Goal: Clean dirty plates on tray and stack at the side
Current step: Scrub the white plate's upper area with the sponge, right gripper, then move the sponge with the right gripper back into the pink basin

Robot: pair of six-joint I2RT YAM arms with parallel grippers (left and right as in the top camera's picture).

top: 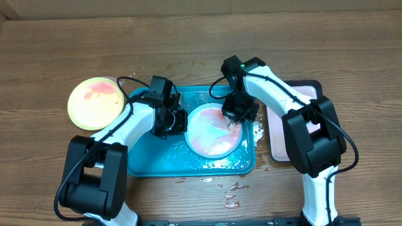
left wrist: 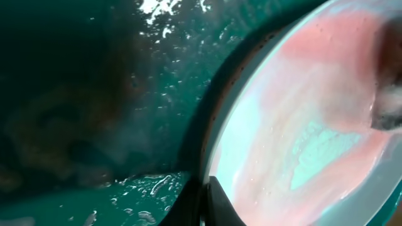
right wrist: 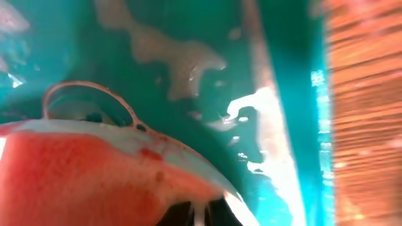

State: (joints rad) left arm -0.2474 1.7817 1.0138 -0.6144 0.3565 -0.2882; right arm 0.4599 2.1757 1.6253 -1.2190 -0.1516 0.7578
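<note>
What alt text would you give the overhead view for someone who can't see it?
A pale blue plate smeared pink lies in a wet teal tray, left gripper at its left rim, right gripper over its upper right. A red-stained yellow plate sits outside, on the table.

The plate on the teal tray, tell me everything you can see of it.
The plate is round, shallow, pale blue, plastic-looking, wet and smeared pink-red. It lies flat in the right half of the tray. The left hand is at its left rim; the right hand is over its upper right.
</note>
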